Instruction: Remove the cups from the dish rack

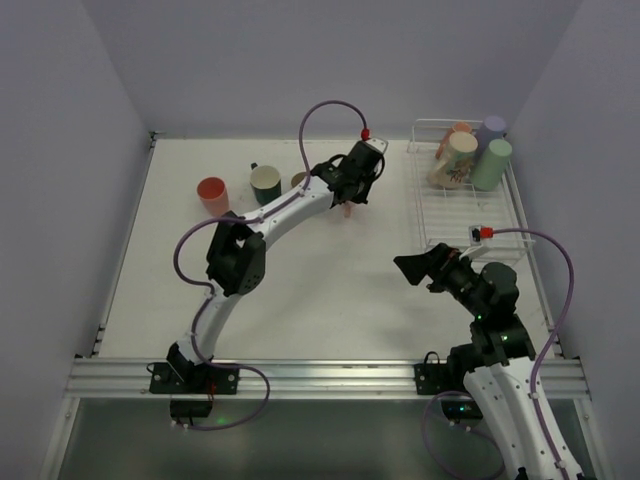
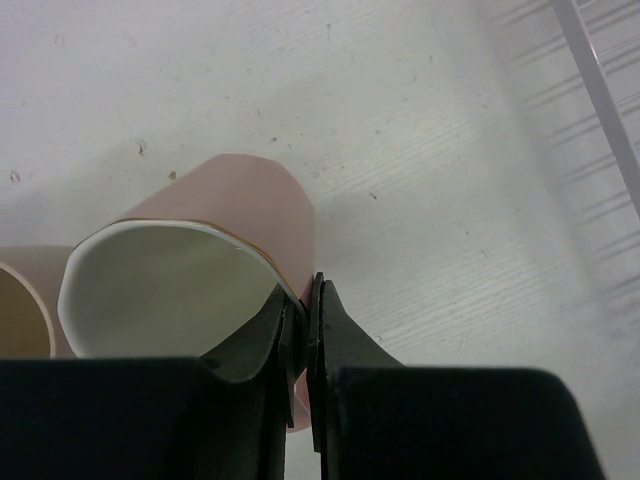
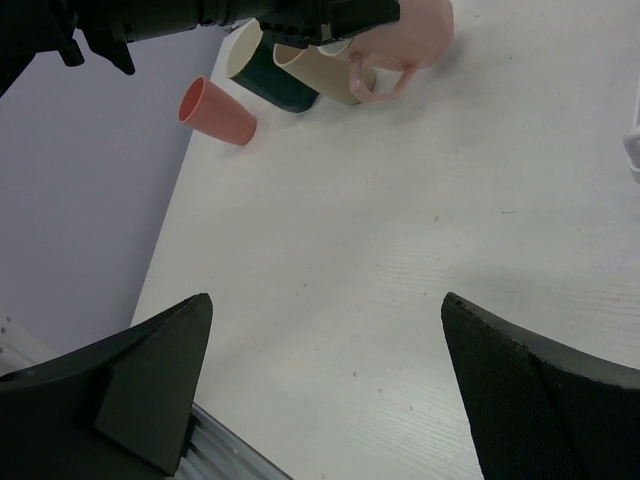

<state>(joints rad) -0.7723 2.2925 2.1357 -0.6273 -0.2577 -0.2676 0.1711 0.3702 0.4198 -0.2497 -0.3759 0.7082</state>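
Note:
My left gripper (image 1: 352, 190) is shut on the rim of a pink mug (image 1: 347, 209), one jaw inside and one outside; the wrist view shows the mug (image 2: 230, 200) tilted in the air above the table. A red cup (image 1: 212, 193), a dark green mug (image 1: 266, 183) and a tan cup (image 1: 298, 180) stand on the table to its left. The dish rack (image 1: 440, 225) at the right holds a cream cup (image 1: 455, 160), a light green cup (image 1: 492, 165), a lavender cup (image 1: 490, 128) and a salmon cup (image 1: 459, 129). My right gripper (image 1: 415, 268) is open and empty over the table, left of the rack.
The right wrist view shows the pink mug (image 3: 405, 40), tan cup (image 3: 325, 75), green mug (image 3: 265, 78) and red cup (image 3: 215, 110) grouped at the far side. Grey walls enclose the table; a metal rail (image 1: 320, 375) runs along the near edge.

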